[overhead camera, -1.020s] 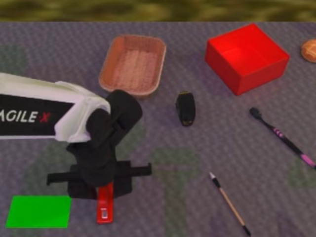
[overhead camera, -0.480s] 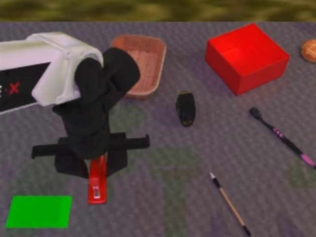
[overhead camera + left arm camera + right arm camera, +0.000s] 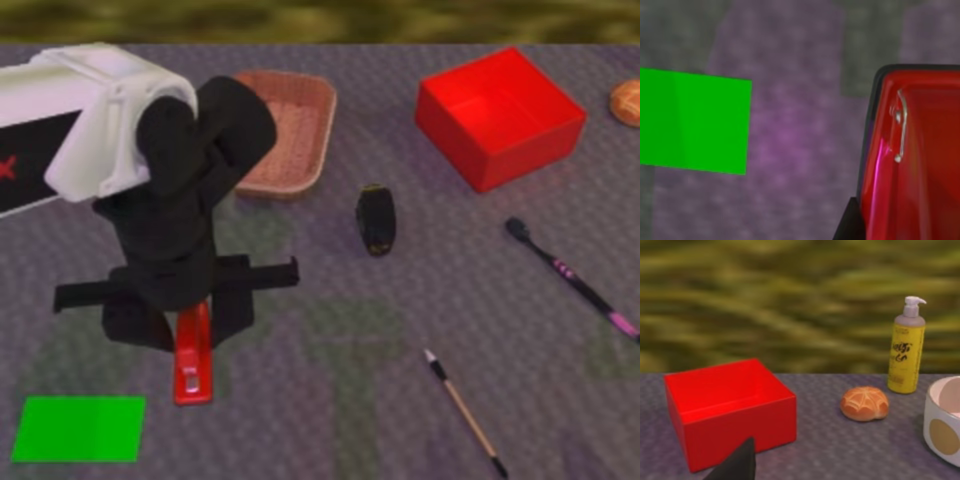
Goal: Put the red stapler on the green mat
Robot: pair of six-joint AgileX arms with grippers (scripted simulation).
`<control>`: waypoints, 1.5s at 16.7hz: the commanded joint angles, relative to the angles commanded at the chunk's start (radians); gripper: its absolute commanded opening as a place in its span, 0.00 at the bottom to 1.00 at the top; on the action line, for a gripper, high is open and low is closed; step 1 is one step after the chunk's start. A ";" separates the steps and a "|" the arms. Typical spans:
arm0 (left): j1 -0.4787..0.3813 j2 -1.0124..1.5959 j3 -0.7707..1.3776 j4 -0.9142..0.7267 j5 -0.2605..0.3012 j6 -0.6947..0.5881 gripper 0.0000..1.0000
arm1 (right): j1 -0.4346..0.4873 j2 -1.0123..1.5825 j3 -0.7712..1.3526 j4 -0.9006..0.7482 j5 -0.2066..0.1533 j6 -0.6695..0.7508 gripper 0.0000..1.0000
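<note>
1. The left arm reaches in from the top view's left edge, its white link slanting toward the middle of the table's left half.
2. Its black wrist turns downward, so the left tool (image 3: 193,335) points at the table.
3. The left tool's jaws are clamped on the red stapler (image 3: 192,355).
4. The right arm is outside the top view; only a dark tip shows in the right wrist view.

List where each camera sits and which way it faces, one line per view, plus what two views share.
Top view: above the table, looking down; shows the left arm and left gripper on the red stapler.
Left wrist view: on the left wrist, looking down at stapler and green mat.
Right wrist view: on the right wrist, facing across the table at the red box; a dark gripper tip shows.
Shared: mat, stapler.
</note>
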 joint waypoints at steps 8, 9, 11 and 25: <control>0.172 -0.097 -0.078 -0.039 0.002 -0.461 0.00 | 0.000 0.000 0.000 0.000 0.000 0.000 1.00; 0.203 -0.117 -0.095 -0.045 0.003 -0.549 0.00 | 0.000 0.000 0.000 0.000 0.000 0.000 1.00; 0.264 -0.158 -0.130 -0.054 0.004 -0.720 0.00 | 0.000 0.000 0.000 0.000 0.000 0.000 1.00; 0.417 -0.278 -0.233 -0.041 0.010 -1.071 0.00 | 0.000 0.000 0.000 0.000 0.000 0.000 1.00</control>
